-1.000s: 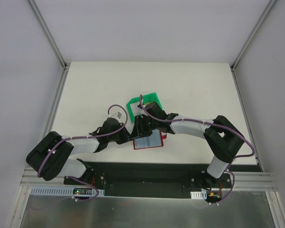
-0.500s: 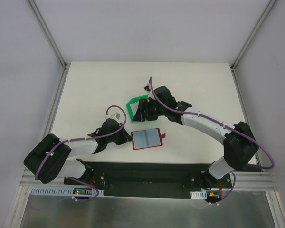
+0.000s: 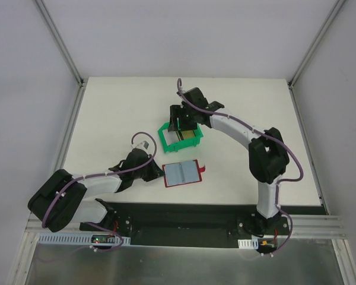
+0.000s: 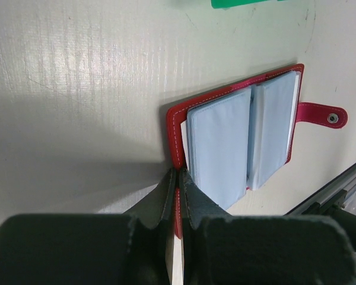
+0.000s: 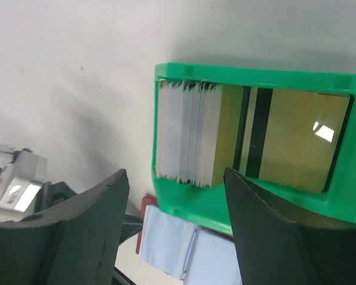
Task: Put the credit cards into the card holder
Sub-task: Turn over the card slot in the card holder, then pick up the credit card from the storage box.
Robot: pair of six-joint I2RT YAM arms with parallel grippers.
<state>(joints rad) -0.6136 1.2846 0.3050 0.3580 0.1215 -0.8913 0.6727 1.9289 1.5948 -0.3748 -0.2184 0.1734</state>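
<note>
Holder (image 4: 219,148), open, near table (image 3: 107,107) front edge, left gripper (image 4: 178,178) clamped on its cover; right gripper (image 5: 175,175) spread, empty, above cards (image 5: 190,133) in bin (image 5: 255,74).

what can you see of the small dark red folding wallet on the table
The small dark red folding wallet lies open and flat on the white table, pale blue-grey pocket sleeves facing up, pale stitching along its red cover. A red snap tab sticks out from one side. The left gripper is shut on the opposite edge.
</note>
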